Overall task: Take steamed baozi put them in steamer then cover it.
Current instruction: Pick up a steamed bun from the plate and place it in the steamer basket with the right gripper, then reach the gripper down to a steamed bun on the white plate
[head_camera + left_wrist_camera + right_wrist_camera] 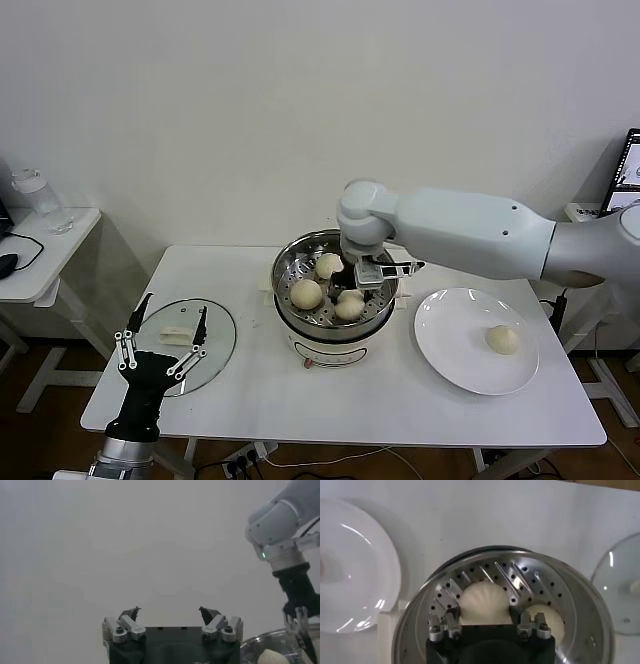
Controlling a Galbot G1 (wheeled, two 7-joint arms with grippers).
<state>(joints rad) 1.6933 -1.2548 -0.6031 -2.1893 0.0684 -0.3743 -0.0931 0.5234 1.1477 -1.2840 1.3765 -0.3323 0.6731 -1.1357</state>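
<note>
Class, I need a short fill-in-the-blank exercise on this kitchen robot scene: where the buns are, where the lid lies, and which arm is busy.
1. The steamer holds ___ baozi.
2. One baozi is on the white ___.
3. The glass cover lies flat on the table, on the robot's ___ side.
4. The ___ gripper is inside the steamer, around a bun.

Missing words: three; plate; left; right

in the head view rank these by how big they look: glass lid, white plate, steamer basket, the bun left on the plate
1. White plate and steamer basket: near alike across, and the right arm hides part of the basket, so no firm order.
2. Glass lid: seems smaller, partly hidden by the left gripper.
3. Bun on the plate: clearly smallest.
</note>
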